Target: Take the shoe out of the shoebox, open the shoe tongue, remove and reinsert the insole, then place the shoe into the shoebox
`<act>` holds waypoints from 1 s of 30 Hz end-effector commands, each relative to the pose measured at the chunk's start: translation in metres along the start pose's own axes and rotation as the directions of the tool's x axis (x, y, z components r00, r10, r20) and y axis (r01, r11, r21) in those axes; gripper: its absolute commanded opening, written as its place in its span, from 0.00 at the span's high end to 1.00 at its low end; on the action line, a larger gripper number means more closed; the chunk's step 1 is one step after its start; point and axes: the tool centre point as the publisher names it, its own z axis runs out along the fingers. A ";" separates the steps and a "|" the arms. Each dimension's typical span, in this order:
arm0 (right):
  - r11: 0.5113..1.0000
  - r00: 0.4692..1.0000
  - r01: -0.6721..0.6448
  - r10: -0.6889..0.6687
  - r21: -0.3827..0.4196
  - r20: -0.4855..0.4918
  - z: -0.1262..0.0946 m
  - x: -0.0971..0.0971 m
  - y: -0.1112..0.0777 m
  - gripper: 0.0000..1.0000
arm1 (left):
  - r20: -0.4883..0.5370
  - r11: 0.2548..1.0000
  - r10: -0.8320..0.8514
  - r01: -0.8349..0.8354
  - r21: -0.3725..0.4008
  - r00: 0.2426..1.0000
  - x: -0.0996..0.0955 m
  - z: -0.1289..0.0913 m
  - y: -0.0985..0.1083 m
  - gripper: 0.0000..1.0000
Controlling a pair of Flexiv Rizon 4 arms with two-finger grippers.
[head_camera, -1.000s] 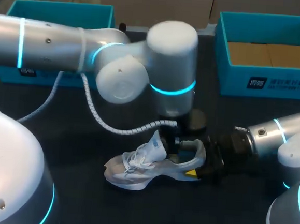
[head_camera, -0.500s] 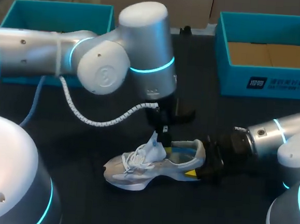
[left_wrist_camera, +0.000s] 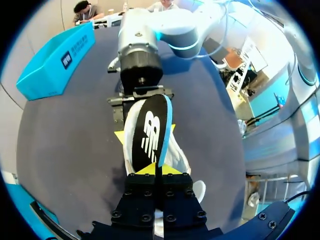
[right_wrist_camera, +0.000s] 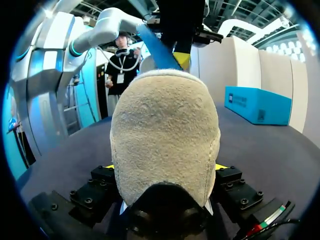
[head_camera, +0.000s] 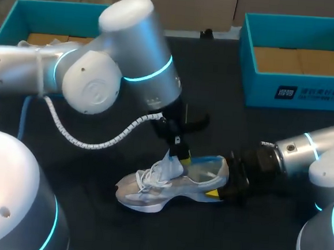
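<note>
A white and grey sneaker (head_camera: 156, 185) lies on the dark table, toe to the left. My right gripper (head_camera: 217, 191) is shut on its heel. The plush heel (right_wrist_camera: 165, 135) fills the right wrist view between the yellow tips of that gripper (right_wrist_camera: 165, 167). My left gripper (head_camera: 178, 153) hangs over the shoe's opening, beside the raised tongue (head_camera: 172, 166). It is shut on one end of the insole (left_wrist_camera: 151, 131), which is black with a blue edge. The insole (head_camera: 206, 160) runs from the left gripper (left_wrist_camera: 155, 170) toward the heel, over the shoe's opening.
A teal shoebox (head_camera: 299, 95) with a cardboard floor stands at the back right, and a second teal box (head_camera: 19, 12) at the back left. My left arm's big elbow (head_camera: 126, 58) and its cable (head_camera: 96, 142) hang over the table's middle.
My left arm has swung to the left and its gripper has gone up over the shoe's tongue with the insole. The right arm and the shoe have stayed still.
</note>
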 end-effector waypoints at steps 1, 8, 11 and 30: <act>1.000 1.000 0.001 -0.001 0.003 0.002 0.001 0.001 0.001 1.00 | 0.063 1.000 -0.009 0.009 0.009 0.998 0.011 0.001 -0.004 0.90; 1.000 1.000 0.001 -0.001 0.003 0.002 0.001 0.001 0.001 1.00 | 0.112 1.000 -0.022 0.021 0.010 0.993 0.013 0.003 -0.014 0.52; 1.000 1.000 0.001 -0.001 0.003 0.002 0.001 0.001 0.001 1.00 | 0.123 1.000 -0.016 0.014 0.022 0.992 0.015 -0.004 -0.016 0.53; 1.000 1.000 0.001 -0.001 0.003 0.002 0.001 0.001 0.001 1.00 | 0.332 1.000 -0.030 0.029 0.008 0.943 0.037 0.008 -0.027 0.53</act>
